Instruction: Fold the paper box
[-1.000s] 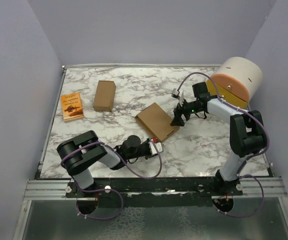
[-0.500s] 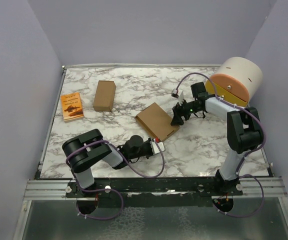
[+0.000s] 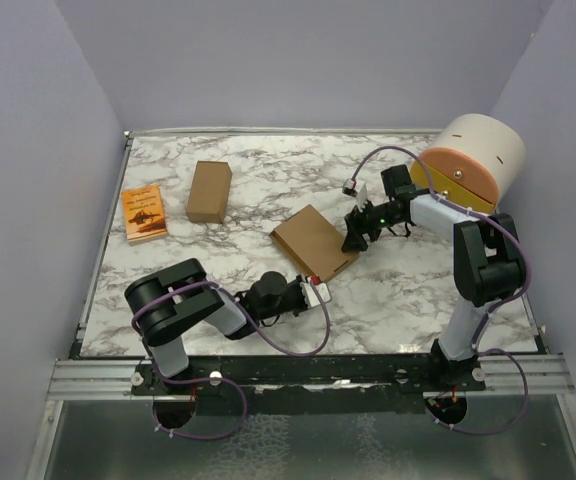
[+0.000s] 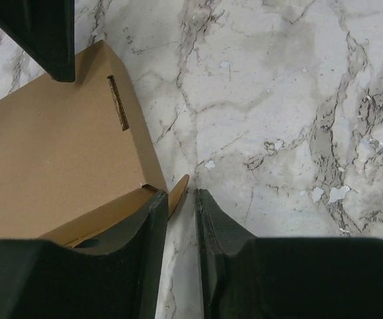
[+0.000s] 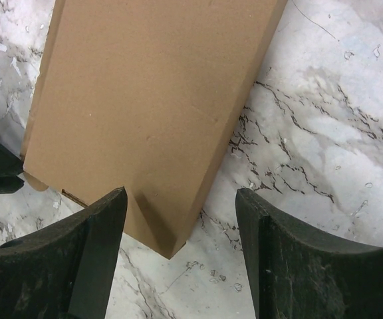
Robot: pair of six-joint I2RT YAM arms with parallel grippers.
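Observation:
The paper box (image 3: 313, 243) is a shallow, wide brown cardboard box lying closed at the table's middle. My left gripper (image 3: 313, 292) lies low at its near corner. In the left wrist view (image 4: 181, 196) the fingers stand a narrow gap apart, and a small cardboard tab (image 4: 179, 191) of the box (image 4: 52, 159) pokes out at their tips, against the left finger. My right gripper (image 3: 354, 240) is wide open at the box's right corner. In the right wrist view (image 5: 181, 199) that corner of the box (image 5: 151, 100) sits between the fingers, untouched.
A narrower ready-made brown box (image 3: 209, 191) and a small orange booklet (image 3: 144, 213) lie at the back left. A large white and orange cylinder (image 3: 473, 160) stands at the back right beside the right arm. Purple walls close in both sides.
The left arm slid a little to the right, bringing its gripper up to the box's near corner, and is still moving slowly. The right arm shifted only slightly. The box has not moved.

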